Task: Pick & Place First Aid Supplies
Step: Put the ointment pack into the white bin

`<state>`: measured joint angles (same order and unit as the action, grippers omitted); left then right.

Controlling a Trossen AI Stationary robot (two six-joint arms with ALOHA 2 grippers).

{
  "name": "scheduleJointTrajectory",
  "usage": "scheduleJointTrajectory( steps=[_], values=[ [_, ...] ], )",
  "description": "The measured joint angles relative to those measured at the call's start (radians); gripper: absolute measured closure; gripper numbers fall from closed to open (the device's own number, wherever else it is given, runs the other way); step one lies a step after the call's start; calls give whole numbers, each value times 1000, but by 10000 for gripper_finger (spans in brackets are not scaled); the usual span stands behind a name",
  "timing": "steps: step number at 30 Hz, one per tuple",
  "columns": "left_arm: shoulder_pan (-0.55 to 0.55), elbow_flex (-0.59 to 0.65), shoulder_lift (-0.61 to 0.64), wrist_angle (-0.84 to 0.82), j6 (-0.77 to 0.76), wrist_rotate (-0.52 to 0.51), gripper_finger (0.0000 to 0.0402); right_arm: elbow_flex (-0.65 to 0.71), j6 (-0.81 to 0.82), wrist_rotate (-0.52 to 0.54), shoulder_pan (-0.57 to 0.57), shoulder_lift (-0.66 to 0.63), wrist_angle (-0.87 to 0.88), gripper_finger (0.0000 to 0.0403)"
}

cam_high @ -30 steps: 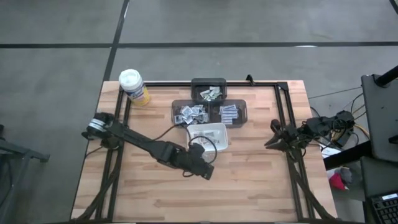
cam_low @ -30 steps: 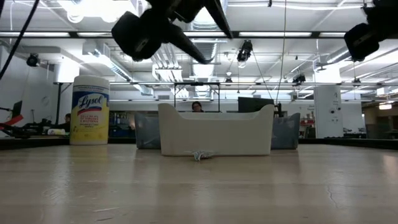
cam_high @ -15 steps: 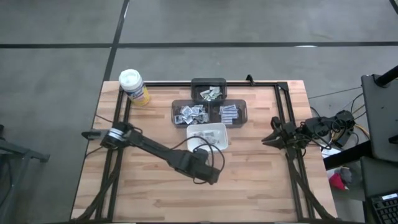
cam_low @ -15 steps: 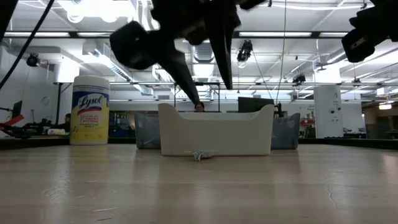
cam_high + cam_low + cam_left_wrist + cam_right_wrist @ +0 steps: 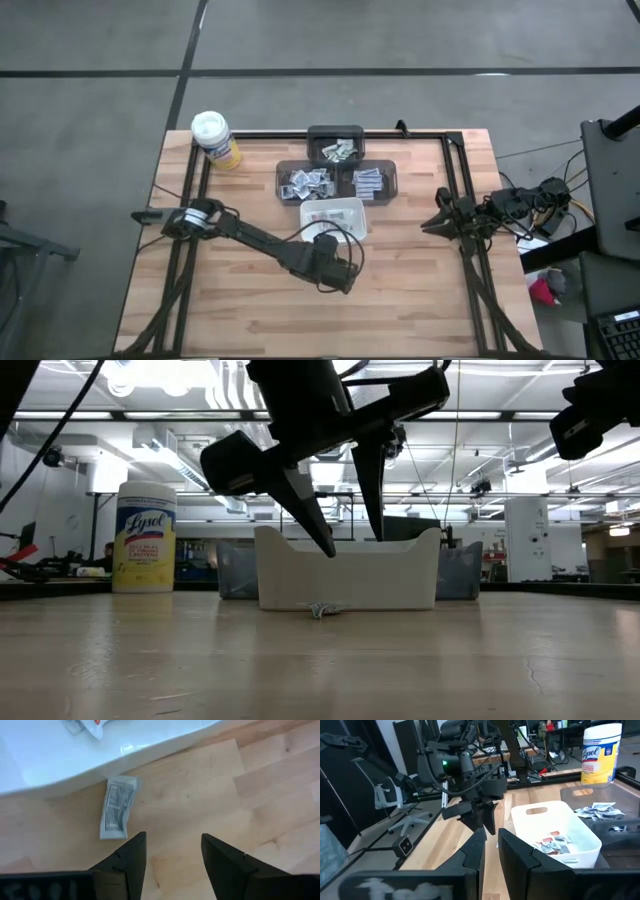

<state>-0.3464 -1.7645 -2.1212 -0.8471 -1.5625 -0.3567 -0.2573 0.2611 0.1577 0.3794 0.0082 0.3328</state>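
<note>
Table [image 5: 420, 290]: pale wood planks, matt, faint sheen in low view. White dish [image 5: 45, 760]: smooth glossy plastic. Packet [image 5: 117, 808] on wood at dish's edge: crinkly foil-like wrap w/ grey print. Bins [image 5: 385, 180] at 12 o'clock of dish: dark see-thru plastic. Canister [image 5: 146, 537]: glossy label, white plastic lid. Left gripper [image 5: 172, 855] fingers: matt black plastic.

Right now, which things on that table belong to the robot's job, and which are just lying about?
Job:
- small flat grey printed packet lying on the wood beside the dish
- open left gripper above it
- white rectangular plastic dish
- dark sorting bins

Lying about:
- yellow wipes canister
- idle right gripper
</note>
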Motion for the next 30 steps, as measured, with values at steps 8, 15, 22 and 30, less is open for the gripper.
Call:
scheduleJointTrajectory(
  steps=[8,15,22,30],
  values=[
    [17,2,-24,0,24,27,220,0,0,0,0,0,0,351],
    [19,3,-54,0,23,51,221,0,0,0,0,0,0,351],
    [26,6,-57,-1,23,43,221,0,0,0,0,0,0,351],
    [32,27,-57,3,19,43,220,0,0,0,0,0,0,351]
  ],
)
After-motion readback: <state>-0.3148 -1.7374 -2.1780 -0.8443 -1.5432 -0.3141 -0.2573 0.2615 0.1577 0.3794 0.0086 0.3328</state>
